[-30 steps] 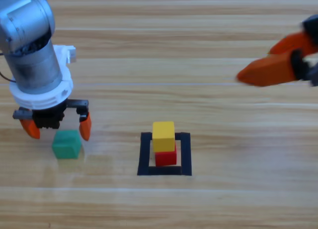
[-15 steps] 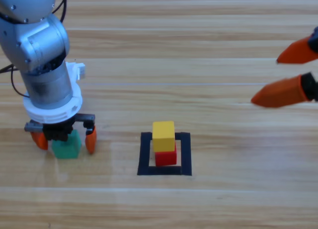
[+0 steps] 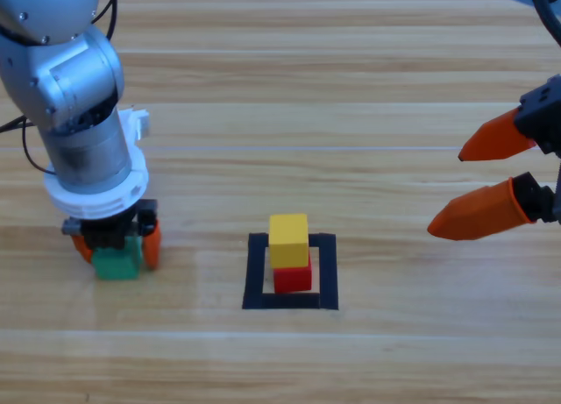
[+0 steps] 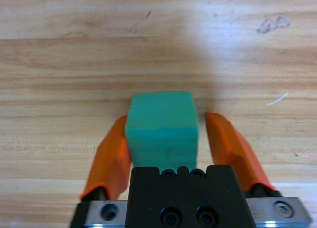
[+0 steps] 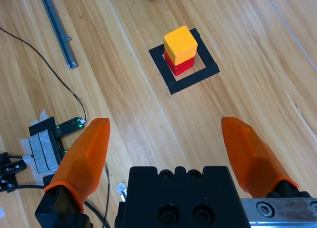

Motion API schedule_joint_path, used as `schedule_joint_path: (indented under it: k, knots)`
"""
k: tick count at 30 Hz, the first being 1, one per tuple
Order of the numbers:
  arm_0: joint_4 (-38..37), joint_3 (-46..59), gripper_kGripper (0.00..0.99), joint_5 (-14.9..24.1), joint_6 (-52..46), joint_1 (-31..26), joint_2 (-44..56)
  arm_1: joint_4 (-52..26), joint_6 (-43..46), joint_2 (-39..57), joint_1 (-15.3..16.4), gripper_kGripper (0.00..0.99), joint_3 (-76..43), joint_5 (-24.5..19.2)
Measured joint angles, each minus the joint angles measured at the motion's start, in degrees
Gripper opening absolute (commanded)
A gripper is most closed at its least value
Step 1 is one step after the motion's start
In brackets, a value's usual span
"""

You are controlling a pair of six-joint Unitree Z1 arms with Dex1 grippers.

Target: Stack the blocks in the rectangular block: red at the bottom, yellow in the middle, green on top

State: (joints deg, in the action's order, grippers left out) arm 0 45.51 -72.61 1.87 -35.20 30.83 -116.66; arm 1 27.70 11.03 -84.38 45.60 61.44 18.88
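Wooden table (image 3: 394,71): left gripper (image 3: 117,244) straddles green (image 3: 117,262) (jaws close).

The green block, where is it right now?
In the high view the green block sits on the table at the left, between the left gripper's jaws, well left of the black square holding the red-and-yellow stack.

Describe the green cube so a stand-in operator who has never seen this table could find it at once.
Start at the black tape square near the table's middle, where the yellow cube sits on the red cube. Look left along the bare wood to the left gripper. The green cube sits between its orange jaws, the only teal cube and the only one outside the outline.
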Motion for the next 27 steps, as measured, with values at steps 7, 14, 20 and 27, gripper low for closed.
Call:
schedule_joint_path:
  k: [7, 14, 20, 27]
  knots:
    - [0.89, 1.59, 0.071, 0.00, 0.00, -0.12, 1.26, 0.00, 0.00, 0.00, 0.00, 0.990, 0.00, 0.00]
    - [18.25, -18.01, 0.018, 1.35, 0.02, -0.11, 1.61, 0.01, 0.00, 0.00, 0.00, 0.990, 0.00, 0.00]
    - [34.12, -43.05, 0.018, 1.63, 0.00, 1.61, -0.87, 0.11, 0.00, 0.00, -0.01, 0.990, 0.00, 0.00]
    - [34.65, -43.31, 0.018, 1.63, -6.19, 8.04, -5.77, 0.11, 0.00, 0.00, -0.01, 0.990, 0.00, 0.00]
